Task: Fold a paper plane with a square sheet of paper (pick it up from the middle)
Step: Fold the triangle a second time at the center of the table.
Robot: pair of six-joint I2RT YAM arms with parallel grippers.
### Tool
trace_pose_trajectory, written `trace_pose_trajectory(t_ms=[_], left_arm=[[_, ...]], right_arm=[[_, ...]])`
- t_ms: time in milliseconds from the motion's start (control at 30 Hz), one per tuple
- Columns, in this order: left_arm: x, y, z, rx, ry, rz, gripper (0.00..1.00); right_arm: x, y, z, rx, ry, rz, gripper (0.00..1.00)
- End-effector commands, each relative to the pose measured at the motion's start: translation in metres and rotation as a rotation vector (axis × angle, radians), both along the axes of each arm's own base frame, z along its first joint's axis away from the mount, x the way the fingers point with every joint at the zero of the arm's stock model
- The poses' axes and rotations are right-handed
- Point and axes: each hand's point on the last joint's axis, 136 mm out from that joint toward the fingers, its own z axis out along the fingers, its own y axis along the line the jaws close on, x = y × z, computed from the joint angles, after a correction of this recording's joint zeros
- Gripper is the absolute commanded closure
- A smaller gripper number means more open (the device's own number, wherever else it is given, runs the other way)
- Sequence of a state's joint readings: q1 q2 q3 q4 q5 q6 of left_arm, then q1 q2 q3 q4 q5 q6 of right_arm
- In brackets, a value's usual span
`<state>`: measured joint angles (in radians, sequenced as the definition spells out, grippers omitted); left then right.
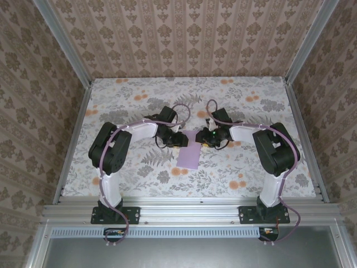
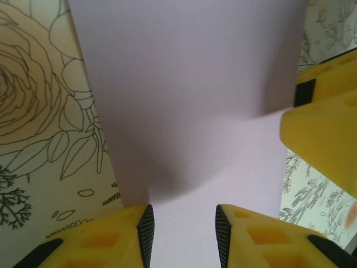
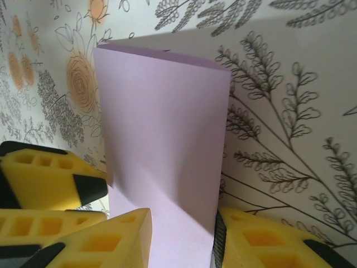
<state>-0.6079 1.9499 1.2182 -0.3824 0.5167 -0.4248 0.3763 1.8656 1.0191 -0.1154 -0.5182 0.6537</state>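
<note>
Left arm (image 1: 111, 148): white and black, lower left of the top frame, elbow bent, reaching toward centre.
Left claw (image 2: 183, 215): yellow fingers (image 2: 128, 240) with black pads, released. They stand apart, with bare lilac paper showing in the gap at the bottom of its wrist frame.
Square sheet of paper (image 1: 188, 156): pale lilac, plain, lying at centre of the top frame as an upright oblong on the desk (image 1: 251, 111). Its upper end sits between the two claws. The right wrist frame shows a second layer along the far edge and a soft ridge down the surface.
Right claw (image 3: 183, 220): same yellow fingers, released, at the sheet's right edge. The left claw's fingers sit just beside it at lower left of that frame.
Right arm (image 1: 276, 148): mirror pose, lower right.
Desk: floral print, orange blossoms, grey ferns.
</note>
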Motion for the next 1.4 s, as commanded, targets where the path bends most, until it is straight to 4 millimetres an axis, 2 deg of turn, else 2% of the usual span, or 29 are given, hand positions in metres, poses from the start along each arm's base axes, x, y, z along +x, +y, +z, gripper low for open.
trace_pose_trajectory(t_ms=[0, 433, 667, 800, 1000, 1133, 1367], left_arm=[[0.0, -0.003, -0.001, -0.004, -0.005, -0.031, 0.64], [0.0, -0.002, -0.011, 0.007, 0.009, -0.03, 0.68], [-0.001, -0.002, -0.013, 0.004, 0.012, -0.032, 0.69], [0.0, 0.0, -0.009, 0.007, 0.003, -0.031, 0.68], [0.003, 0.0, 0.011, -0.017, -0.03, -0.033, 0.67], [0.008, 0.005, 0.039, -0.042, -0.077, -0.021, 0.63], [0.011, 0.028, 0.086, -0.115, -0.128, 0.031, 0.49]], right_arm=[[-0.004, 0.01, 0.002, 0.039, 0.017, 0.025, 0.64], [-0.034, 0.029, 0.002, 0.078, 0.032, 0.076, 0.67], [-0.038, 0.044, 0.005, 0.13, 0.029, 0.07, 0.7], [-0.038, 0.046, 0.009, 0.142, 0.024, 0.061, 0.72], [-0.036, 0.043, 0.018, 0.14, 0.013, 0.047, 0.81], [-0.034, 0.043, 0.03, 0.174, 0.005, 0.038, 0.88], [-0.025, 0.048, 0.063, 0.268, -0.039, 0.04, 0.93]])
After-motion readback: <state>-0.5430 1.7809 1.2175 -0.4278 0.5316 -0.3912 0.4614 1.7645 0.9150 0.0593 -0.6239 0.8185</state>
